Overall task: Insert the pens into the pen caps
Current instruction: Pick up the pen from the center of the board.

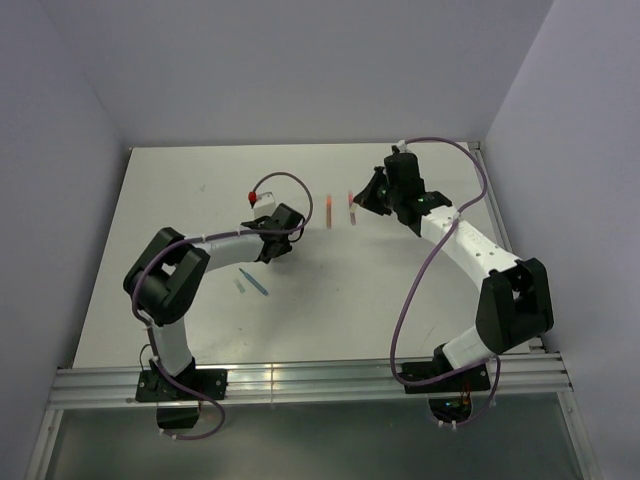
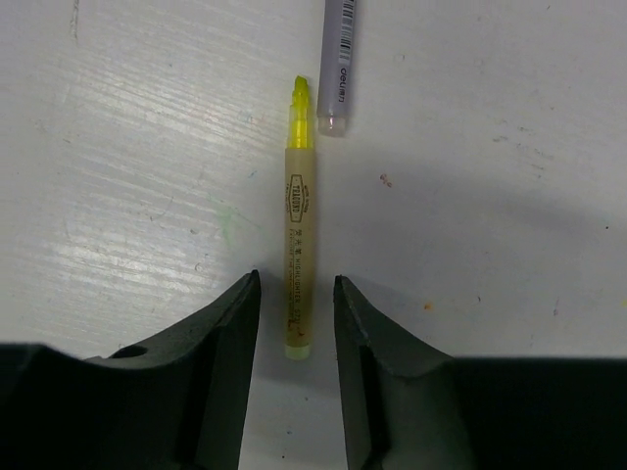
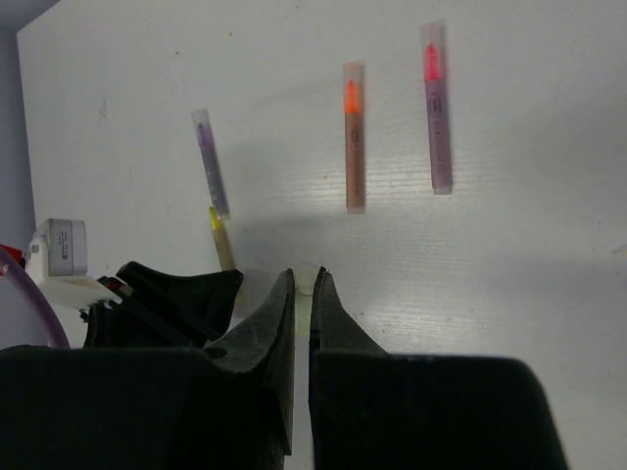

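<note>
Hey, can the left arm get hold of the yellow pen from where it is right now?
Probably yes. The left gripper is open, its fingers straddling the rear end of the yellow pen with nothing between. The grey-purple pen lies up by the tip, out of the fingers' way.

A white, scuffed table (image 1: 340, 310) stands boxed in by plain pale grey-lilac walls (image 1: 300, 70) behind and at both sides. A metal rail (image 1: 320, 382) edges its near side. Soft shadow lies just ahead of the right fingers (image 3: 274, 338).
</note>
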